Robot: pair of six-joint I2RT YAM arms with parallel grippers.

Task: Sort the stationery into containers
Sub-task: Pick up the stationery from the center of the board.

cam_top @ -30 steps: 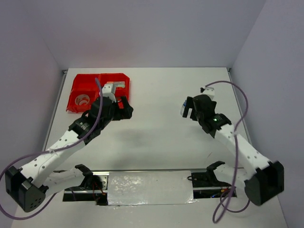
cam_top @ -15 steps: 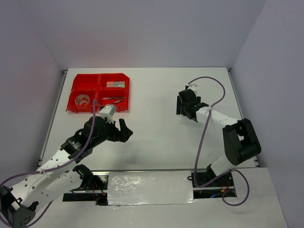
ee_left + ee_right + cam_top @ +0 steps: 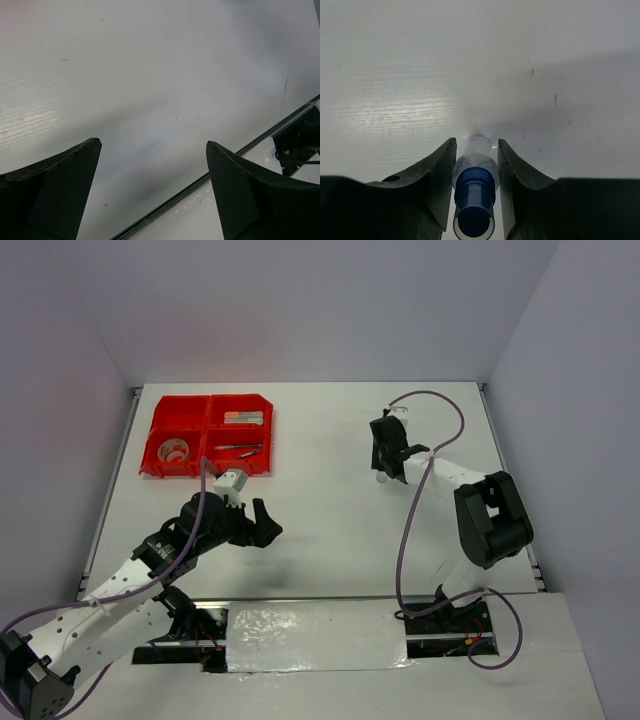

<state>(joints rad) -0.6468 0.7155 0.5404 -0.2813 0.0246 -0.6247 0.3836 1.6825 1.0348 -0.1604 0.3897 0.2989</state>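
We see the right tool (image 3: 476, 145) pinching the blue-capped clear bottle (image 3: 475, 182), centred in it, cap toward us; the left tool (image 3: 152, 144) hangs spread wide.

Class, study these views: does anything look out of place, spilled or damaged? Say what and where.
Only one thing stands out: the blue-capped clear plastic bottle sits out on the white table, well to the right of the red four-compartment plastic tray, clamped between the fingers of the right gripper. Nothing looks spilled or damaged.
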